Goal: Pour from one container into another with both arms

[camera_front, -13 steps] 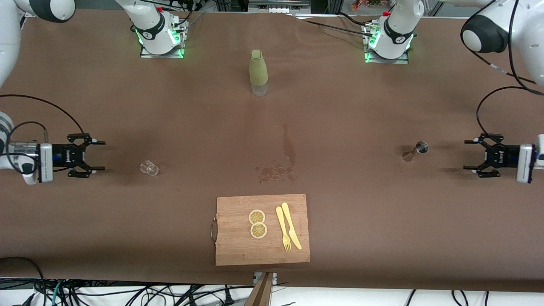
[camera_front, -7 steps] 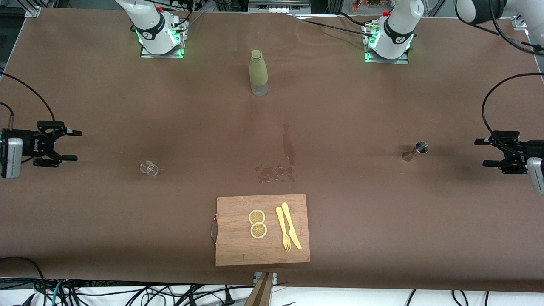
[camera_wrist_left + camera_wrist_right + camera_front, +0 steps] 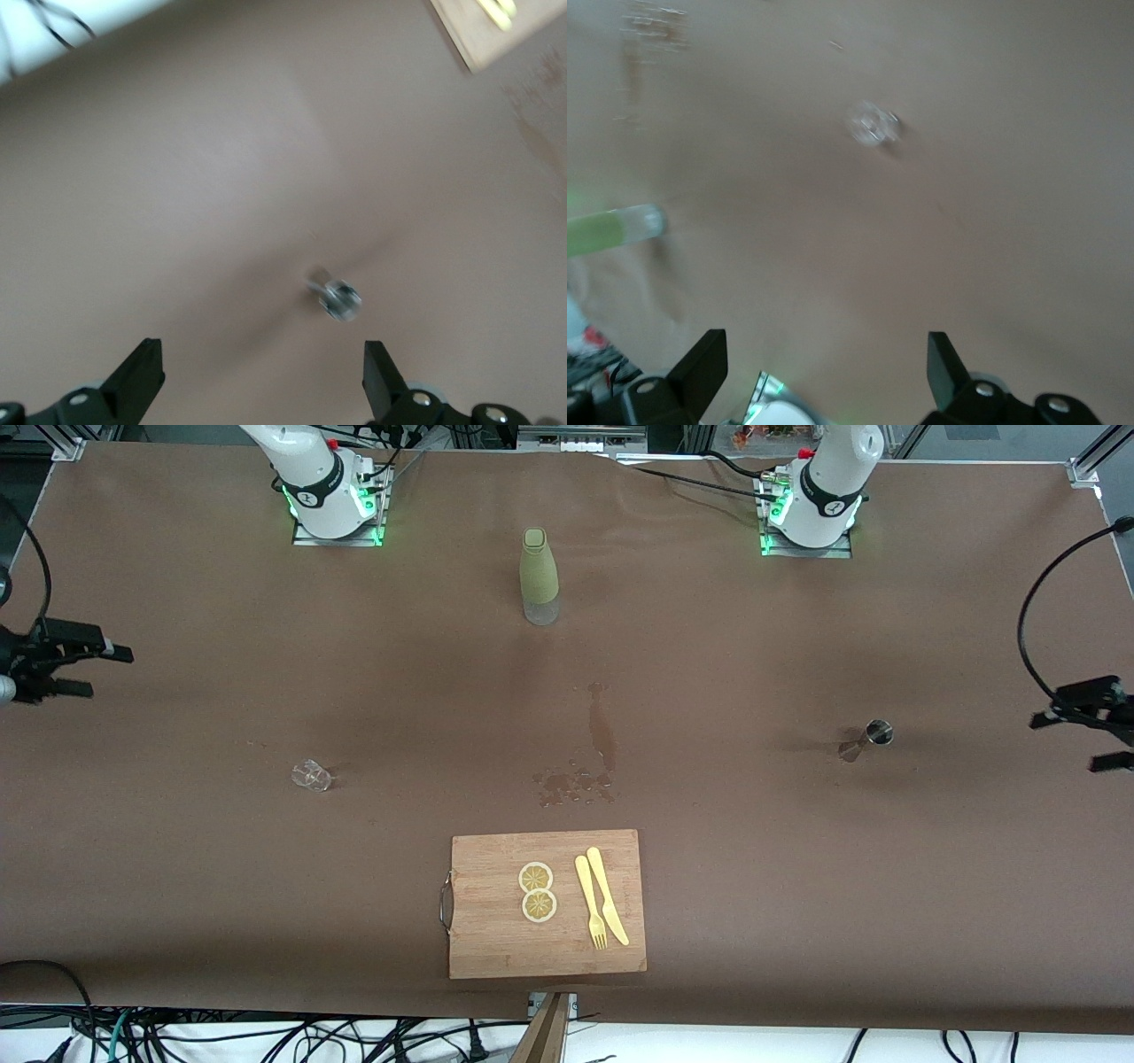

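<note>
Front view: left gripper (image 3: 1096, 739) at the desk (image 3: 797, 886) edge on the left arm's end, fingers apart, nothing held; right gripper (image 3: 78, 670) at the edge on the right arm's end, fingers apart, likewise empty. Metal jigger (image 3: 866, 740) standing toward the left arm's end, well apart from both grippers. Small clear glass (image 3: 311, 776) toward the right arm's end, also untouched. Green bottle (image 3: 539, 576) upright near the middle of the base-side edge, between the two arm bases. Wet spill marks (image 3: 583, 766) at mid-desk, just clear of the cutting board (image 3: 496, 939), which sits at the camera-side edge and carries two lemon slices (image 3: 537, 892) plus a yellow fork (image 3: 590, 903) and knife (image 3: 607, 895). Left wrist view: fingers (image 3: 140, 379) spread wide over bare desk, jigger (image 3: 337, 296) in sight, apart from them. Right wrist view: fingers (image 3: 700, 363) spread, glass (image 3: 872, 124) and bottle (image 3: 616, 228) both at a distance. Judgement: either pouring finished, the spill hinting at liquid handled, or not yet begun; contents of jigger and glass not discernible, so no confirmation of a transfer. Both arms wide and still moving, no container in hand.
</note>
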